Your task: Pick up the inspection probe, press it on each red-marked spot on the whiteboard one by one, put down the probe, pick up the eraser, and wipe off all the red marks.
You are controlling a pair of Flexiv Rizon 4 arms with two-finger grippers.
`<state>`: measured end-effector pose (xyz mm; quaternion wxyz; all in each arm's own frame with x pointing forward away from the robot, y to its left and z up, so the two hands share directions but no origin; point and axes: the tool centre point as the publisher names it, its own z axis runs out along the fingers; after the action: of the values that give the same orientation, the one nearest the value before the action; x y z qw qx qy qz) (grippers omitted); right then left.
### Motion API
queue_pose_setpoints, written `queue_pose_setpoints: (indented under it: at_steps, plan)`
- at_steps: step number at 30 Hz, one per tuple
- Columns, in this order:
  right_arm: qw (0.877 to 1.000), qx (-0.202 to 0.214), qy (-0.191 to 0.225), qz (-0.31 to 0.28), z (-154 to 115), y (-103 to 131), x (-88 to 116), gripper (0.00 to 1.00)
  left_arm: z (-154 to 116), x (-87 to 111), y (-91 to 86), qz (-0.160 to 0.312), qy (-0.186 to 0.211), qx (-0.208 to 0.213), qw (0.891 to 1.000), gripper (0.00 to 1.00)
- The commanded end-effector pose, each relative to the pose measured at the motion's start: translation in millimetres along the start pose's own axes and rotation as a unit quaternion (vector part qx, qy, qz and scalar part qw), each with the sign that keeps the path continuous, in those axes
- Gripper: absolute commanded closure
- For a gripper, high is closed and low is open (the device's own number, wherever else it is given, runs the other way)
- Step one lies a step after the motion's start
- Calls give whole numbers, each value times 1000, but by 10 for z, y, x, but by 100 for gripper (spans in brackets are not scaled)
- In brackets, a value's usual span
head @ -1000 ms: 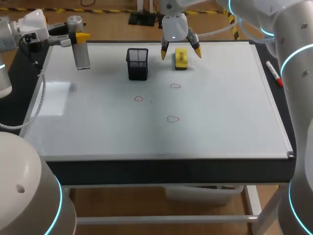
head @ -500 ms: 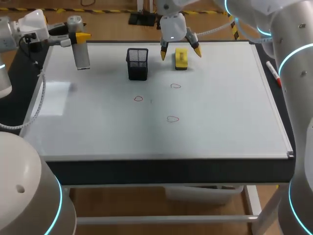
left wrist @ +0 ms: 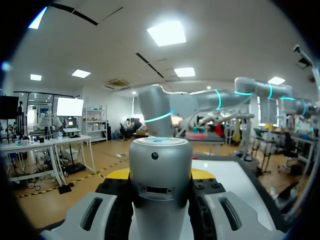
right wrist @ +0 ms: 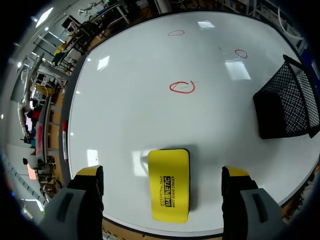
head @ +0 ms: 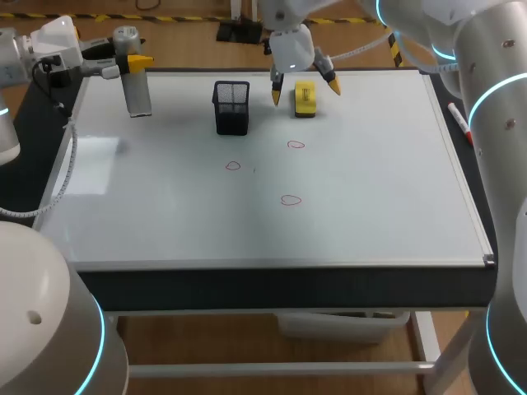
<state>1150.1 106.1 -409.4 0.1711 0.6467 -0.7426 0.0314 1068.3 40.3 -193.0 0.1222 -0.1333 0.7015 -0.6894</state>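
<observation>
My left arm [head: 37, 51] comes in from 9 o'clock with its wrist held level. The left tool [head: 132, 64] sits at 10 o'clock of the worktop [head: 370, 164], fingers clamped on the upright inspection probe [head: 137, 92]. My right arm [head: 445, 33] reaches across from 2 o'clock to 12 o'clock, wrist pointing down. The right tool [head: 305, 92] hangs there with its fingers spread wide.

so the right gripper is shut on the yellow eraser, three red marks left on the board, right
Not shut: the right wrist view shows the right gripper open, fingers either side of the yellow eraser, not touching it. Three red marks are left.
</observation>
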Motion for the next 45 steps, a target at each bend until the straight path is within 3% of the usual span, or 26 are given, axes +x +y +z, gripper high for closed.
queue_pose_setpoints:
  at_steps: [1, 12, 23, 32, 45]
  plan:
    - [999, 11, 49, -10, 42, -29, -36, 0, -2, 9, -12, 1, -1, 0, 1000, 100]
    - [999, 41, -29, -12, 95, -8, 52, 0, -2, 9, -12, 1, -1, 0, 1000, 100]
    - [998, 36, -50, -9, 110, -16, 118, 0, -2, 9, -12, 1, -1, 0, 1000, 100]
    - [996, 46, -70, -14, -35, -12, 143, 0, -2, 9, -12, 1, -1, 0, 1000, 100]
    - [996, 35, -77, -37, -15, -78, 24, 0, -2, 9, -12, 1, -1, 0, 1000, 100]
